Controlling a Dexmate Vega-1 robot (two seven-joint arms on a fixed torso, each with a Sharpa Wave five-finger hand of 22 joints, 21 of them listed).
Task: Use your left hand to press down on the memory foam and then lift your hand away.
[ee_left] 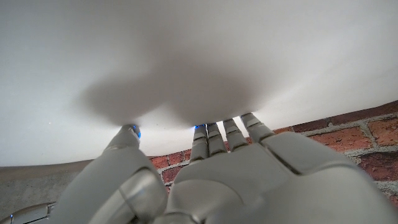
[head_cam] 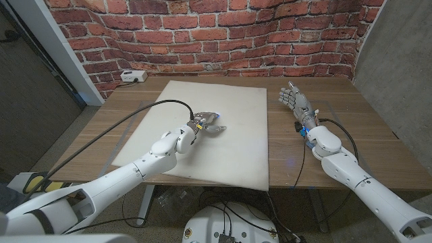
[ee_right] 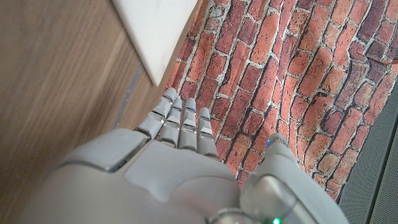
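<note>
My left hand (head_cam: 208,123) is over the foam (head_cam: 236,145), fingers spread, holding nothing. Whether it presses yet, I cannot tell; lifting away remains.

Left hand (head_cam: 206,123) sits over the memory foam (head_cam: 229,145), but contact between palm and foam can't be told; in the left wrist view its fingertips (ee_left: 214,129) merge with their shadow. Small white box (head_cam: 132,76) at the bench's far corner too small to identify. Right hand (ee_right: 180,143) fully in view, right of the foam.

Off-white rectangular memory foam slab (head_cam: 223,128) on a brown wood-grain table (head_cam: 351,128). Red brick-pattern wall (head_cam: 202,34) behind. Both arms white and grey.
</note>
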